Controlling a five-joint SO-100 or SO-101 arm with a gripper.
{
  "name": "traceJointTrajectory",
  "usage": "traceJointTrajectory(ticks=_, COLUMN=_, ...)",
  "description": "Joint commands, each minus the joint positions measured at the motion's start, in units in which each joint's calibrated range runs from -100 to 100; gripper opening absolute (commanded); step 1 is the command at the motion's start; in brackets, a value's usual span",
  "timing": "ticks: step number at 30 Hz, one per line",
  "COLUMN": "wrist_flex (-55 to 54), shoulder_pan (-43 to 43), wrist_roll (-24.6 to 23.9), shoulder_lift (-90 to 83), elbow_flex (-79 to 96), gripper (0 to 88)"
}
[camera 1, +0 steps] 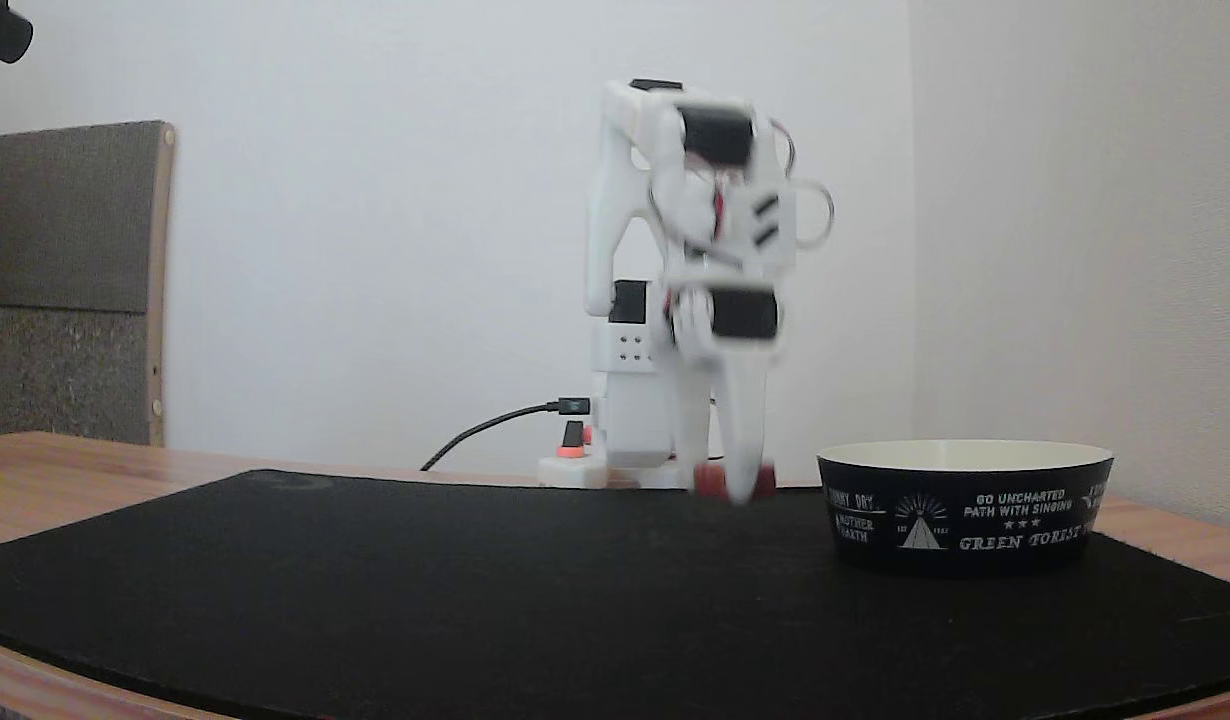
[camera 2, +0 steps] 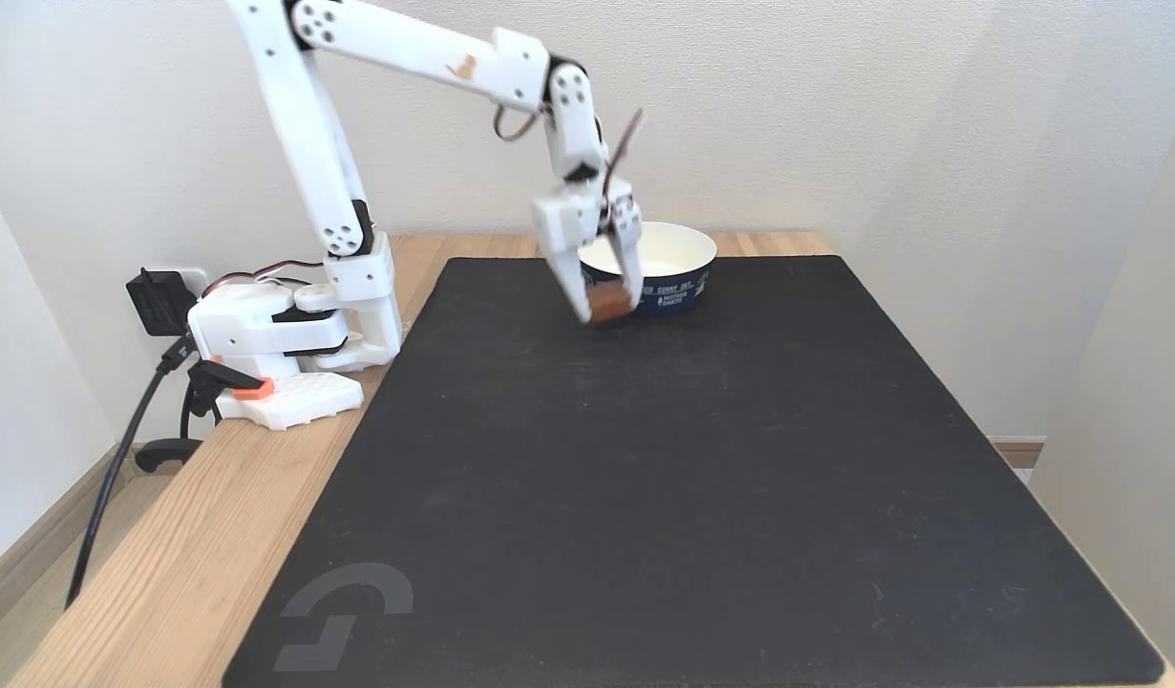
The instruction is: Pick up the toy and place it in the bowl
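Note:
The small red toy [camera 2: 608,301] sits between my white fingers, with my gripper [camera 2: 607,304] shut on it just above the black mat. In a fixed view the toy [camera 1: 710,481] peeks out red on both sides of the blurred fingers of the gripper [camera 1: 735,485]. The black bowl [camera 1: 965,510] with "GREEN FOREST" print and a cream inside stands on the mat to the right of the gripper there. Seen from the other side, the bowl [camera 2: 678,258] is directly behind the gripper, close to it.
A large black mat [camera 2: 664,478] covers most of the wooden table [camera 2: 167,564]. The arm's white base [camera 2: 291,334] with cables stands at the mat's left edge. Walls close in behind and to the right.

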Motion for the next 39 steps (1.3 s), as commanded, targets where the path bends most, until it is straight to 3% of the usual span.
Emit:
traceJointTrajectory(ticks=1, wrist_flex=-0.3, shoulder_pan=-0.7, wrist_roll=0.3, shoulder_lift=-8.6, elbow_flex=-2.0, gripper=5.9)
traceJointTrajectory(ticks=6, wrist_flex=-5.5, shoulder_pan=-6.0, wrist_roll=0.3, shoulder_lift=-9.1, elbow_flex=-4.6, gripper=5.9)
traceJointTrajectory(ticks=9, wrist_flex=-18.4, shoulder_pan=-8.3, wrist_roll=0.3, shoulder_lift=-6.0, elbow_flex=-3.9, gripper=5.9)
traceJointTrajectory(ticks=13, wrist_flex=-26.4, shoulder_pan=-10.1, wrist_roll=0.3, shoulder_lift=0.6, elbow_flex=-4.5, gripper=6.9)
traceJointTrajectory(ticks=19, wrist_flex=-28.0, shoulder_pan=-10.4, wrist_roll=0.1, shoulder_lift=3.4, elbow_flex=-4.1, gripper=31.1)
traceJointTrajectory(ticks=20, wrist_flex=-28.0, shoulder_pan=-10.4, wrist_roll=0.1, shoulder_lift=3.1, elbow_flex=-4.3, gripper=31.6)
traceJointTrajectory(ticks=27, wrist_flex=-27.2, shoulder_pan=-10.0, wrist_roll=-0.1, shoulder_lift=-11.4, elbow_flex=-1.3, gripper=24.4)
traceJointTrajectory(ticks=30, wrist_flex=-27.2, shoulder_pan=-7.5, wrist_roll=-0.1, shoulder_lift=-23.6, elbow_flex=7.2, gripper=3.4)
traceJointTrajectory(ticks=31, wrist_flex=-27.2, shoulder_pan=-6.6, wrist_roll=-0.1, shoulder_lift=-27.0, elbow_flex=10.6, gripper=0.7)
traceJointTrajectory(ticks=36, wrist_flex=-28.1, shoulder_pan=-0.5, wrist_roll=-1.8, shoulder_lift=-41.9, elbow_flex=33.8, gripper=4.0)
traceJointTrajectory(ticks=39, wrist_flex=-28.0, shoulder_pan=2.0, wrist_roll=-10.1, shoulder_lift=-48.4, elbow_flex=44.2, gripper=4.2)
